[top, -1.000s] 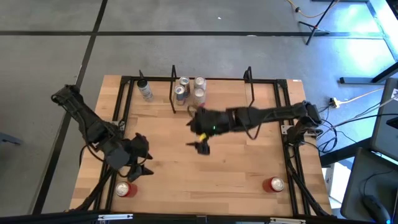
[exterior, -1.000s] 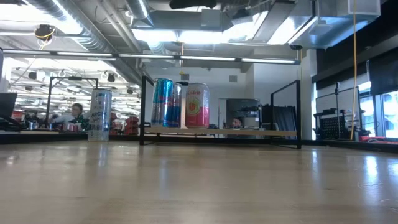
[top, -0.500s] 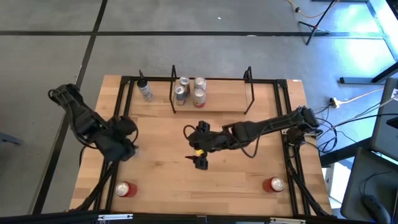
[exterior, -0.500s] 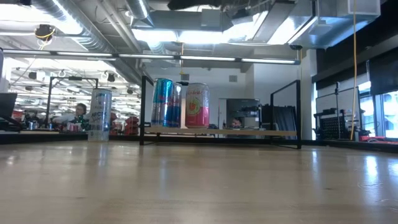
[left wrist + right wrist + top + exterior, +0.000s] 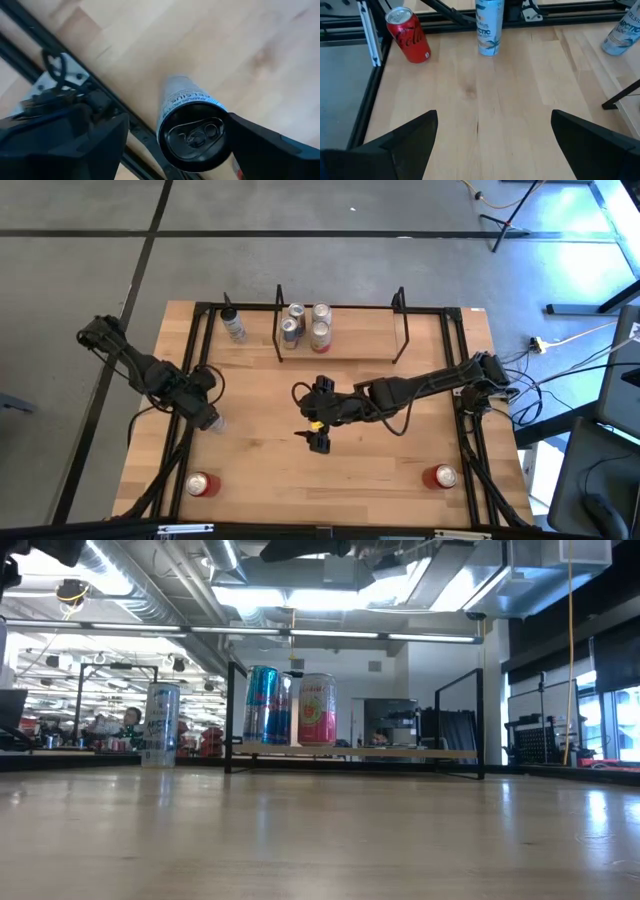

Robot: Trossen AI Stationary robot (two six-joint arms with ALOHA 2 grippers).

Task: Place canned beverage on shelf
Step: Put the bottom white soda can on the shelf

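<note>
- Behind the table (image 5: 400,430) there is a grey floor, and the low view looks across the wood into a large bright room where a person sits far away.
- On the far side of the table stands the shelf (image 5: 355,352), a low wooden board between two black wire frames; four cans (image 5: 305,325) are grouped at one end of it, so most of the board is free for another one.
- At the left edge of the table, the left gripper (image 5: 205,408) hangs over a tall white can (image 5: 186,122). In the left wrist view the can top lies between the two spread fingers (image 5: 272,150), not yet pinched. I judge that the gripper is lined up like this to come down and close around the can body.
- From this gripper, the shelf is well apart, toward the far side and the middle of the table.
- Near the middle of the table the right gripper (image 5: 320,435) waits with its fingers spread and nothing between them. It holds no can, so I think it stays clear of the left arm's way.
- Ahead of the right gripper, its wrist view shows a red can (image 5: 409,35) and the same white can standing upright near the black rail (image 5: 465,22).
- Another red can (image 5: 441,476) stands near the right front corner, and another tall white can stands just beside the shelf; both are well apart from the two grippers.
</note>
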